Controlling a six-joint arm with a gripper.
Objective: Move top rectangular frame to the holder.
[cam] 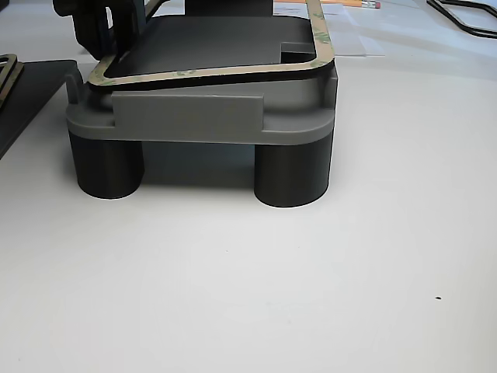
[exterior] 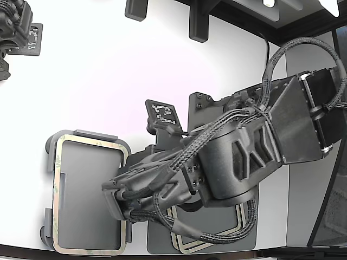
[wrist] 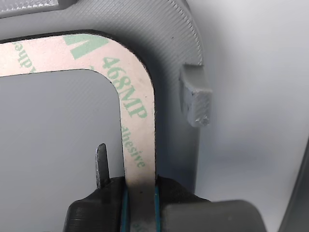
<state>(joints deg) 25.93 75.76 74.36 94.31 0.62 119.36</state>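
The top rectangular frame [exterior: 57, 195], beige with green print, lies over the light grey holder [exterior: 87, 189] at the exterior view's lower left. My gripper [exterior: 114, 203] is shut on the frame's side nearest the arm. In the wrist view the jaws [wrist: 140, 195] pinch the frame strip [wrist: 137, 96] just past a rounded corner, above the holder's floor [wrist: 178, 48] and beside a raised tab [wrist: 195, 99]. In the other view the frame [cam: 233, 71] sits slightly tilted over the holder [cam: 186, 116], which stands on round legs. There the gripper [cam: 105, 31] holds one corner.
More alike frames [exterior: 184, 245] are stacked on a dark mat [exterior: 162, 244] under my arm, also shown in the other view [cam: 6, 74]. A tag marker [exterior: 162, 114] is mounted on my arm, by the wrist. A second arm [exterior: 13, 27] is at the far corner. Black brackets [exterior: 198, 24] line the back edge.
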